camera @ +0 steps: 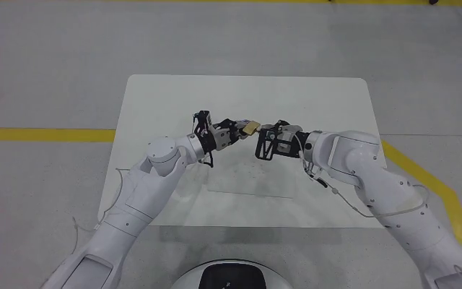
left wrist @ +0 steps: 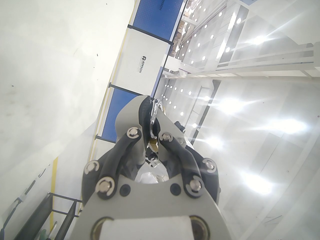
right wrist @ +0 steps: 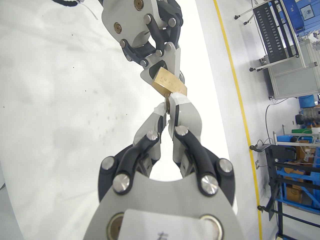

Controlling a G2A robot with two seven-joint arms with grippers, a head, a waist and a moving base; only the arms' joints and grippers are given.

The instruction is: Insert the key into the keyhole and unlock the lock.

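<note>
1. The rectangular brass padlock (right wrist: pixel 170 83) is hanging above the middle of the white rectangular table (camera: pixel 325 101).
2. The small brass key (right wrist: pixel 166 100) is pressing against the padlock's bottom face.
3. The left gripper (left wrist: pixel 153 112), at the padlock's 9 o'clock in the top view, is clamping its silver steel shackle (left wrist: pixel 152 123).
4. The right gripper (right wrist: pixel 169 106), at 3 o'clock, is pinching the key.

A: What surrounds the white table (camera: pixel 317 94)?
B: Grey floor (camera: pixel 72 58). A yellow stripe (camera: pixel 50 134) meets the table at nine o'clock; another (camera: pixel 395 153) leaves at four o'clock.
A: And farther out?
B: Blue partition panels (left wrist: pixel 160 3), bright ceiling lights (left wrist: pixel 260 38), a blue-framed rack (right wrist: pixel 290 172) and a grey perforated cabinet (right wrist: pixel 282 41).
</note>
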